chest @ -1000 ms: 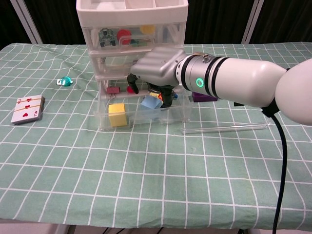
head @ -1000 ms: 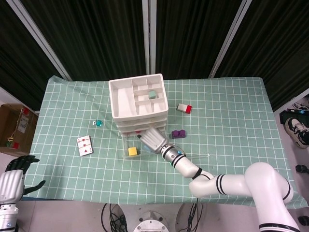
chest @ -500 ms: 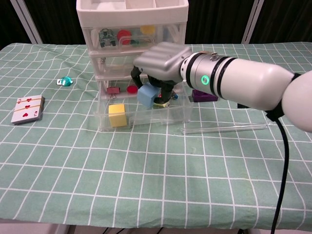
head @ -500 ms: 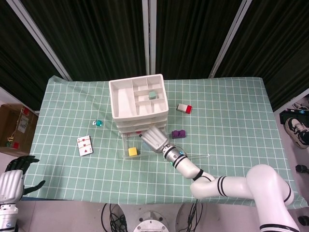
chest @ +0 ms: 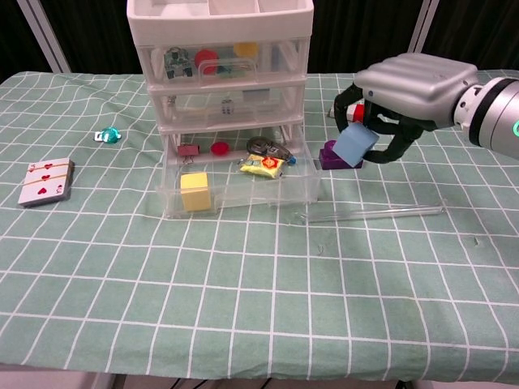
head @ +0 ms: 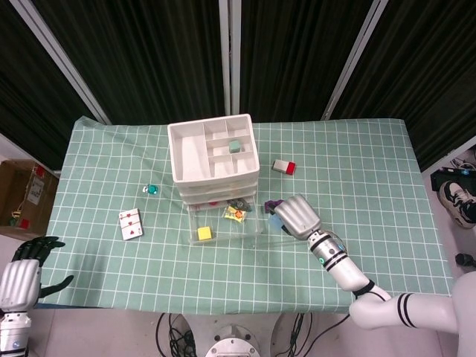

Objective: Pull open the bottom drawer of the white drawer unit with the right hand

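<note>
The white drawer unit (head: 213,152) (chest: 219,49) stands at the table's middle back. Its clear bottom drawer (head: 256,230) (chest: 235,198) is pulled out toward me, with a yellow cube (chest: 195,191) and a yellow packet (chest: 261,166) inside. My right hand (head: 297,217) (chest: 405,89) hovers to the right of the drawer, above the table, gripping a light blue cube (chest: 355,144) between thumb and fingers. My left hand (head: 22,275) hangs off the table's near left corner, fingers apart and holding nothing.
A purple block (chest: 334,156) lies just right of the drawer, under my right hand. A clear rod (chest: 373,213) lies in front of it. Playing cards (chest: 47,181) and a teal piece (chest: 107,135) sit at left. A red-white block (head: 283,166) sits behind.
My right hand lifted the blue cube out of the open bottom drawer and carried it to the right, past the drawer's side. The left hand stayed put.
</note>
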Available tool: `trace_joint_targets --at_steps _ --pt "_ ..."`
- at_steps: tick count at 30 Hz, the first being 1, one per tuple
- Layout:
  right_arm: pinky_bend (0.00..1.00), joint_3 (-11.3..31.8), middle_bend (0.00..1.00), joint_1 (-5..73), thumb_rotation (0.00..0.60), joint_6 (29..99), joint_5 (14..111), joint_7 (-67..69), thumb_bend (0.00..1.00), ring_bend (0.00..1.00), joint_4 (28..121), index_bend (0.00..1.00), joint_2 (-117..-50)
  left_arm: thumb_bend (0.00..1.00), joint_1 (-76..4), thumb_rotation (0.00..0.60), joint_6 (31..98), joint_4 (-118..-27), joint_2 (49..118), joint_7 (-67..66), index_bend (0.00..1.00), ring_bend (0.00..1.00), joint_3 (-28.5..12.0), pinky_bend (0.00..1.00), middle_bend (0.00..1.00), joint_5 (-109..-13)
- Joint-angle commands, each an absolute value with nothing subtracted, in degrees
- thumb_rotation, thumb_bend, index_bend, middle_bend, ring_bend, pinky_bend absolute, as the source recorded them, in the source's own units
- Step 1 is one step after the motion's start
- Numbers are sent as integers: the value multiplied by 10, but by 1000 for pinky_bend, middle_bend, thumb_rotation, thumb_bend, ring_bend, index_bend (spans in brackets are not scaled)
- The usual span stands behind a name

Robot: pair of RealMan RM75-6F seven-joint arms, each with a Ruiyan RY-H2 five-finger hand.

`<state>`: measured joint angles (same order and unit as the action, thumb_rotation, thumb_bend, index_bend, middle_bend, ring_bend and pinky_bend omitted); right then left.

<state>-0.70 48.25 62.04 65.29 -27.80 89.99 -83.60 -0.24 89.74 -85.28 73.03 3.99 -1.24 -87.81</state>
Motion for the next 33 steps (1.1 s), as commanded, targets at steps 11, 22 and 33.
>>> trace_joint_targets --at_steps 11,22,33 --pt "975 -21 689 442 600 588 640 -313 118 822 853 0 -863 0 2 600 904 -867 723 28 320 178 -9 189 233 -879" --pt "301 -34 149 304 600 764 729 -150 70 151 967 0 -729 0 -5 600 898 -862 725 28 320 178 -15 189 233 -879" --pt "0 -73 0 128 600 953 834 75 175 0 919 0 -643 0 -23 600 894 -874 725 -14 320 178 -25 189 233 -888"
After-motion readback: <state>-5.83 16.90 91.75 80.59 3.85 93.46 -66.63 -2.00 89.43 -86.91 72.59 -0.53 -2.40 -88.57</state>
